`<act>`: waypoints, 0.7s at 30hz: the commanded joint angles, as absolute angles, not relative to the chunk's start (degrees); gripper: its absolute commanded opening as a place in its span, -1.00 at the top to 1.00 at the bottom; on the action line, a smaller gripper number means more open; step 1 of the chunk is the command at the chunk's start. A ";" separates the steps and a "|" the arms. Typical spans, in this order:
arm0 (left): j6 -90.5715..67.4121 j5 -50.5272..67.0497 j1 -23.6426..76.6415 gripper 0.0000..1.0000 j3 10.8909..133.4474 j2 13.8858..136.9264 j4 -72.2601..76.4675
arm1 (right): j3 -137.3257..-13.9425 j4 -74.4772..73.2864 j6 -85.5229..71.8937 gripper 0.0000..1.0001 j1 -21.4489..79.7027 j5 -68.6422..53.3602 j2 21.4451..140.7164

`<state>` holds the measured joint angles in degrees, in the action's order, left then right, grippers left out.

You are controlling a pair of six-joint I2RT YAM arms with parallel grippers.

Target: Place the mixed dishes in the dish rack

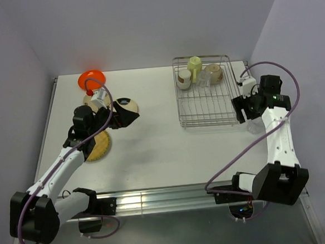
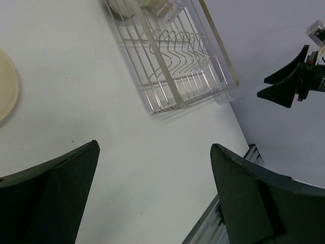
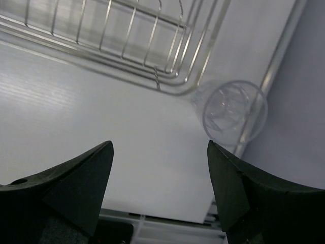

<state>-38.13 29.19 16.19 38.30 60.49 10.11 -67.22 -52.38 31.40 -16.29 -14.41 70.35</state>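
Just off the near right corner of the dish rack [image 1: 206, 105], the right gripper [image 3: 160, 152] hangs spread and empty, pointed at the clear glass [image 3: 234, 109] on the table just beside that corner, probably lining up a grasp. Well left of the rack, the left gripper [image 2: 152, 152], likewise spread and empty, hovers by the cream plate with dark mark [image 1: 131, 105], likely its next dish to load.

Lab: bare walls, white table [image 1: 153, 150]
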 commanded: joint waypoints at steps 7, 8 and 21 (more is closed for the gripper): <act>-37.27 39.63 15.82 -0.92 44.29 68.63 16.27 | -64.07 -58.97 60.70 -0.56 -17.66 -3.86 62.50; -36.74 40.42 15.82 -0.92 45.60 68.90 14.00 | -62.77 -59.50 68.74 -0.57 -18.19 -6.22 61.97; -38.14 38.15 15.82 -0.90 44.47 64.95 9.41 | -58.54 -51.15 86.13 -0.52 -20.13 -0.44 71.01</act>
